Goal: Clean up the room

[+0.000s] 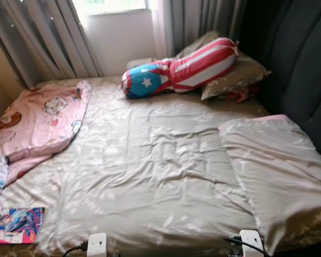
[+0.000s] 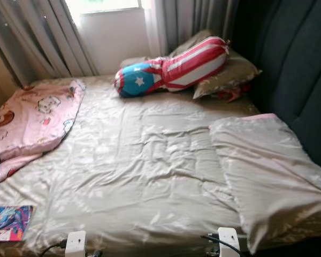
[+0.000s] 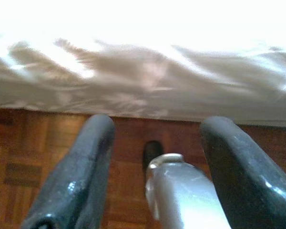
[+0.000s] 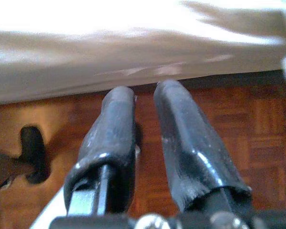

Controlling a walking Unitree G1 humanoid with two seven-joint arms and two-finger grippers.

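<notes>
From the head camera I'm looking down at a bed [image 1: 150, 176] covered by a wrinkled beige sheet. A pink cartoon-print blanket [image 1: 40, 120] is bunched along the bed's left edge, spilling over the side. At the near left corner lies a colourful book [image 1: 18, 224]. A red, white and blue striped bolster [image 1: 182, 67] with a star sits at the far edge, leaning on a beige pillow [image 1: 235, 75] in the far right corner. A second, larger beige pillow [image 1: 278, 171] lies along the right edge, against the dark headboard [image 1: 305, 59]. Grey curtains [image 1: 48, 37] hang behind.

In the left wrist view, the left gripper [image 3: 157, 162] hangs just off the bed's near edge above parquet floor [image 3: 33, 157], its 2 fingers spread apart and holding nothing.

In the right wrist view, the right gripper [image 4: 145, 138] hangs likewise over the parquet, its 2 fingers nearly together with only a narrow gap, gripping nothing.
</notes>
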